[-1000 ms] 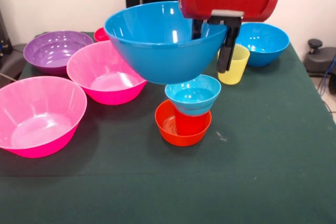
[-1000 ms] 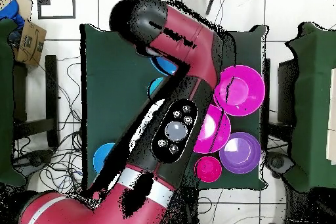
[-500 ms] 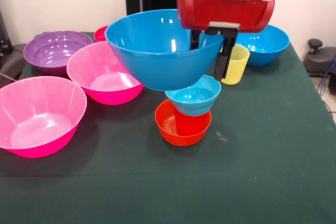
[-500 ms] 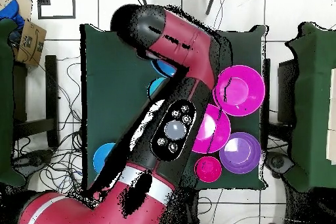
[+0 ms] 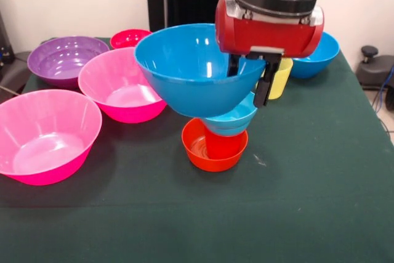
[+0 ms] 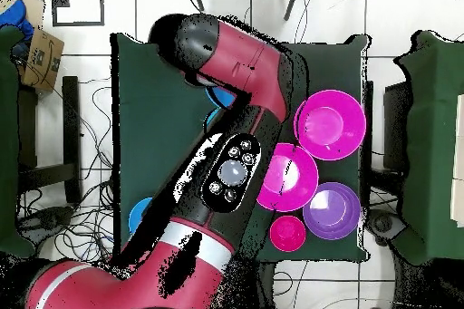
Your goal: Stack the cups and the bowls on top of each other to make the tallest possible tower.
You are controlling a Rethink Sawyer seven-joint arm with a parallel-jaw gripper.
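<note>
The pincer [image 5: 252, 78] grasps the large blue bowl [image 5: 197, 69] by its rim, over the small light-blue bowl [image 5: 237, 120]; next it must lower it centred and release.

Red/blk arm [image 6: 237, 97], grey btn panel [image 6: 230, 171]

A small orange bowl [image 5: 214, 146] sits on the green bench [image 5: 308, 183] with a red cup [image 5: 223, 145] standing inside it. A small light-blue bowl [image 5: 237, 120] rests on the cup, and a large blue bowl [image 5: 197, 69] is held tilted above that. To one side lie two large pink bowls [image 5: 46, 135], a purple bowl [image 5: 64, 58] and a small red bowl [image 5: 130, 37]. Behind the stack stand a yellow cup [image 5: 280, 78] and another blue bowl [image 5: 317, 56].
</note>
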